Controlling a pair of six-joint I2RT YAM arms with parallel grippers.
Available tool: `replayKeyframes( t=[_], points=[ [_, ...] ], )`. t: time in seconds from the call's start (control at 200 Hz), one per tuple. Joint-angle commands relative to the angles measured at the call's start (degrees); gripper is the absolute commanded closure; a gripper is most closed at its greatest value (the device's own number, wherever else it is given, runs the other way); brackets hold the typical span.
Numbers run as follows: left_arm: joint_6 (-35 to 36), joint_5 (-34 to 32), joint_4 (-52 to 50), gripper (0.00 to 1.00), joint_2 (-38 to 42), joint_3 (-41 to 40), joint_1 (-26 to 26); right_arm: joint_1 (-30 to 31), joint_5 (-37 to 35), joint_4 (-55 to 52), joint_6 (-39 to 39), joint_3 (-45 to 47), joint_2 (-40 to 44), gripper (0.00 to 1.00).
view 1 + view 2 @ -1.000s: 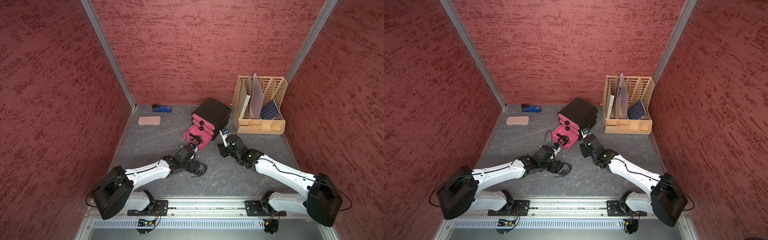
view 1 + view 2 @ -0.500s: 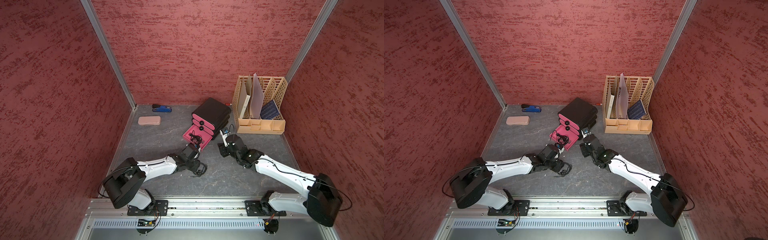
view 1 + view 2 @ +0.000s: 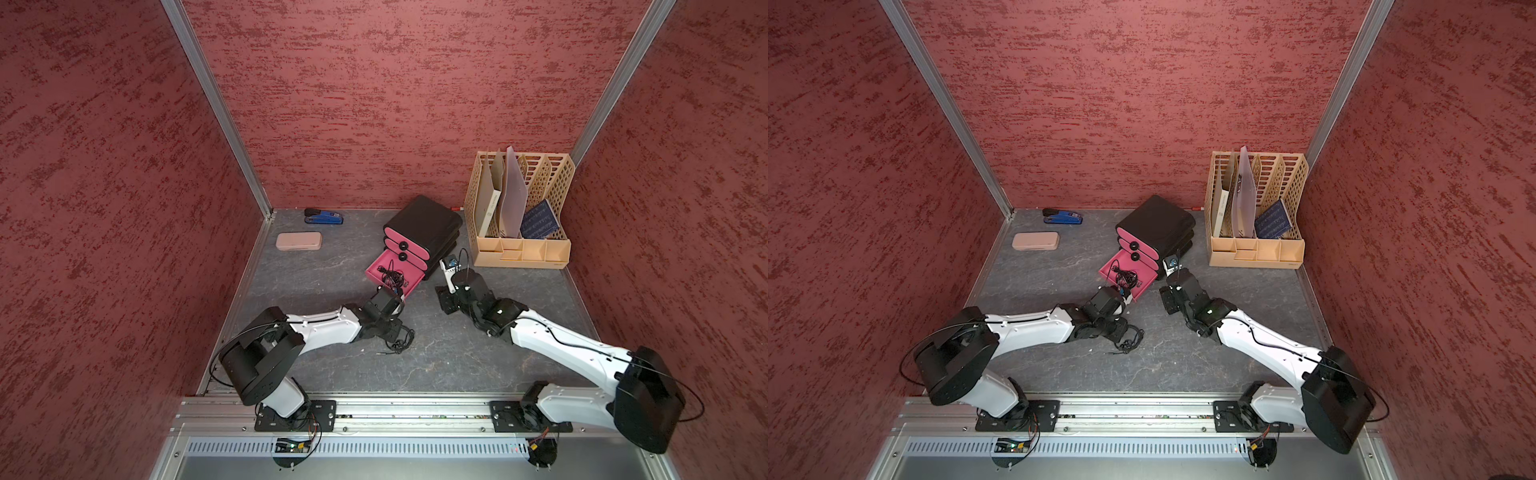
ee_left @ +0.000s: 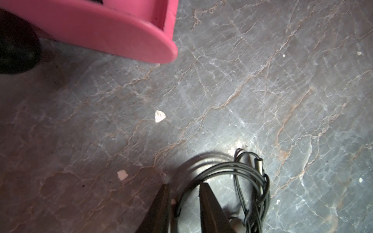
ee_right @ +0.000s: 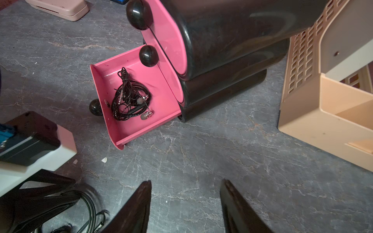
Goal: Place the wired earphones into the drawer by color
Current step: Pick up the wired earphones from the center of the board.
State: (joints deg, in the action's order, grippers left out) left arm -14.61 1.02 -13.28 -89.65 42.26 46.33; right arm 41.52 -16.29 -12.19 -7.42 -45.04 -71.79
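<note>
A black bundle of wired earphones (image 3: 400,338) (image 3: 1130,338) (image 4: 244,171) lies on the grey table in front of the open pink drawer (image 3: 376,266) (image 5: 161,84). My left gripper (image 3: 394,333) (image 4: 184,184) is down on it. Its jaws stand a narrow gap apart with one strand of the cable between them. More black earphones (image 3: 392,276) (image 5: 129,98) lie inside the drawer, the lowest of the black drawer unit (image 3: 424,220). My right gripper (image 3: 444,297) (image 5: 185,181) hovers open and empty beside the drawer.
A beige file organizer (image 3: 519,249) stands at the back right, next to the drawer unit. A pink case (image 3: 299,241) and a blue stapler (image 3: 324,217) lie at the back left. Small white scraps (image 4: 159,116) dot the table near the drawer.
My left arm has swung in toward the drawer, and its jaws have narrowed around the black cable on the table. The right arm has not moved.
</note>
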Motion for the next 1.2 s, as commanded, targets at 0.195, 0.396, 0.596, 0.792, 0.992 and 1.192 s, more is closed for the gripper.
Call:
replayKeyframes(
  t=[0.195, 0.396, 0.596, 0.792, 0.992, 1.192],
  points=[
    [0.5, -0.2, -2.8, 0.87, -1.5, 1.8, 0.5, -0.1, -1.3, 1.2, 0.3, 0.7, 1.3, 0.41],
    [0.3, -0.6, -3.5, 0.99, -0.8, 2.0, 0.5, -0.2, -1.4, 1.0, 0.3, 0.8, 1.5, 0.41],
    [-0.8, -1.2, -3.4, 1.00, 0.6, 1.8, 0.6, -0.2, -1.4, 1.3, 0.2, 1.1, 2.5, 0.41],
    [-2.3, -3.0, -2.8, 1.00, 4.8, 0.3, 0.5, -0.2, -1.6, 1.4, 0.1, 1.2, 2.8, 0.41],
    [-3.4, -4.5, -2.3, 1.00, 11.7, -1.5, 0.3, -0.2, -2.2, 1.6, 0.1, 1.4, 3.0, 0.41],
    [-3.8, -4.4, -3.0, 1.00, 17.4, -1.8, -0.3, -0.2, -2.8, 1.8, 0.0, 1.6, 3.5, 0.41]
  ],
)
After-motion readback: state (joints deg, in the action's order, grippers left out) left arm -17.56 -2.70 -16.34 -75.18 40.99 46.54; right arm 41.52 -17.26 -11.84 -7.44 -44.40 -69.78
